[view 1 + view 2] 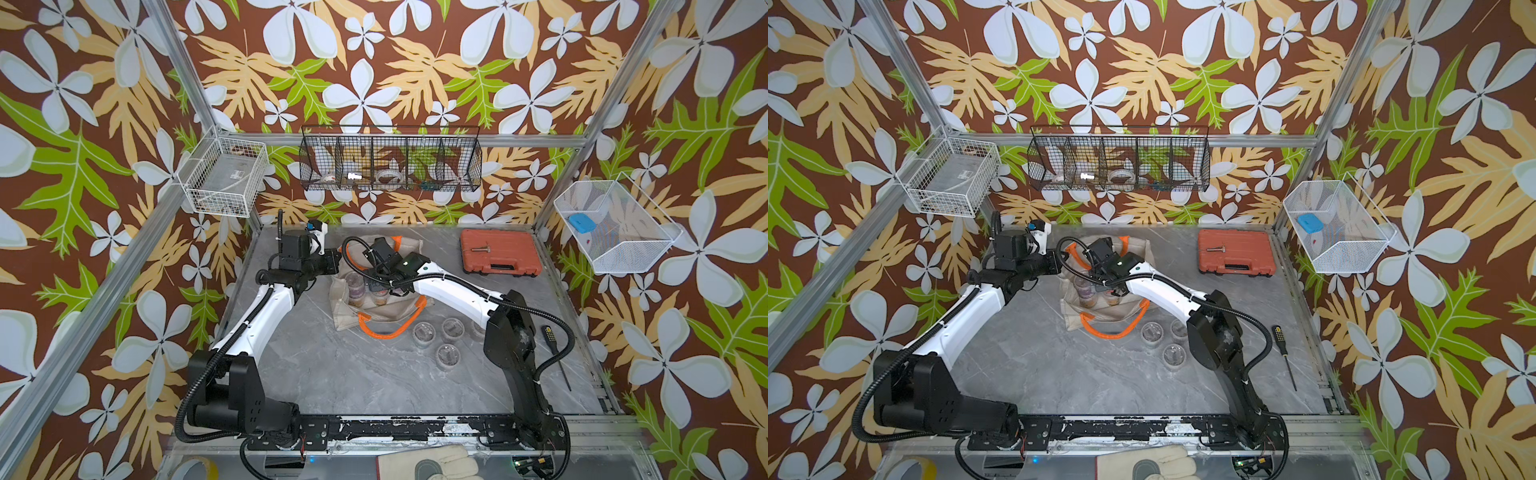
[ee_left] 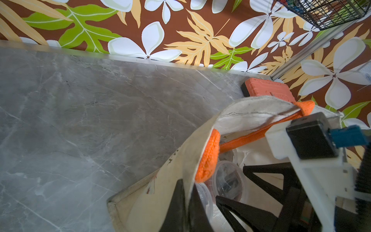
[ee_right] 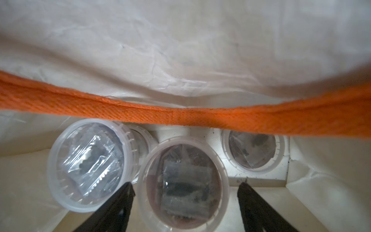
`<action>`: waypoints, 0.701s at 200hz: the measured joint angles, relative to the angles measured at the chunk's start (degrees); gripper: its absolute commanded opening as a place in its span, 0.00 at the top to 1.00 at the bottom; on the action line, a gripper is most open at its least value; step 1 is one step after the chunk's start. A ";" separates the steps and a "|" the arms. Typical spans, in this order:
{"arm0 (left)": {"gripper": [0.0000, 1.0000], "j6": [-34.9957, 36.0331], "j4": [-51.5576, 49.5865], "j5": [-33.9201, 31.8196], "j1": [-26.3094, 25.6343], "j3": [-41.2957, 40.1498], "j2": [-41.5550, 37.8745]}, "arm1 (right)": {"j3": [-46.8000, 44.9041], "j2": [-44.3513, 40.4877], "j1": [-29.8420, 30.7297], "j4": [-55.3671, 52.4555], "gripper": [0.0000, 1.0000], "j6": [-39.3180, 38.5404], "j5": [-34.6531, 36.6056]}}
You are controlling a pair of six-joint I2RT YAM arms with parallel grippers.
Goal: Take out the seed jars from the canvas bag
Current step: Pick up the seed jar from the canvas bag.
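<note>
The canvas bag (image 1: 376,316) lies open mid-table in both top views, one orange handle (image 1: 390,332) toward the front. My left gripper (image 2: 187,209) is shut on the bag's rim cloth and holds the mouth up. Inside stand several seed jars. My right gripper (image 3: 185,190) reaches into the bag, open, its fingers (image 3: 122,200) on either side of a purplish jar (image 3: 183,186) with small gaps. A clear-looking jar (image 3: 88,166) stands beside it and another (image 3: 253,150) behind. More jars (image 1: 424,332) (image 1: 453,328) (image 1: 448,356) stand on the table, right of the bag.
An orange-red tool case (image 1: 500,252) lies at the back right. A screwdriver (image 1: 557,353) lies near the right edge. Wire baskets (image 1: 390,160) hang on the walls above the table. A work glove (image 1: 428,465) sits at the front rail.
</note>
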 measured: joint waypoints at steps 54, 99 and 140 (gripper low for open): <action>1.00 0.00 0.00 0.00 0.00 0.00 0.00 | 0.02 1.22 -0.04 0.37 0.11 0.02 0.17; 1.00 0.00 0.00 0.00 0.00 0.00 0.00 | 1.20 2.49 -0.44 0.63 0.12 0.02 0.31; 1.00 0.00 0.00 0.02 0.00 0.00 0.00 | 2.21 3.65 -0.70 0.81 0.15 0.00 0.31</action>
